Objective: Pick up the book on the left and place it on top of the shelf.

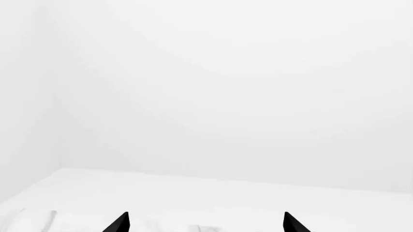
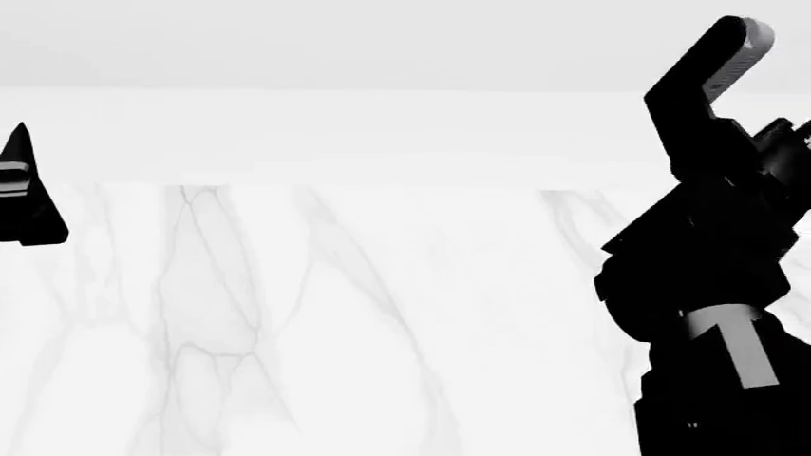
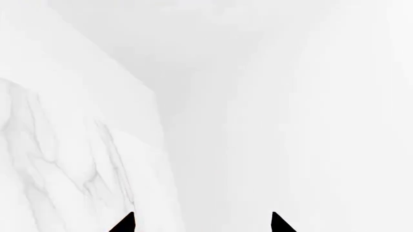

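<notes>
While neither the book nor the shelf shows in any view, the entry stands as follows.

Surface: white marble table (image 2: 317, 313) with grey veining, filling the lower part of the head view; a plain white wall (image 2: 380, 47) lies behind it. Nothing rests on the visible part.

Left gripper (image 1: 205, 223): two black fingertips stand well apart at the edge of the left wrist view, nothing between them; it faces the wall over the far table edge. On the head view only a dark wedge of it (image 2: 26, 195) shows at the left border.

Right gripper (image 3: 202, 223): two black tips likewise spread, empty, looking along the marble toward a corner of the room. The right arm (image 2: 709, 285) is raised, bulking large at the head view's right.

Task items: out of sight; their position cannot be told.

Step in hand, as judged: the very start, searching or approach, with no pick-up begun.

Next move calls for: turning the head or base until the book comes into view, then lowering the left arm toward it with the fingers kept spread.
</notes>
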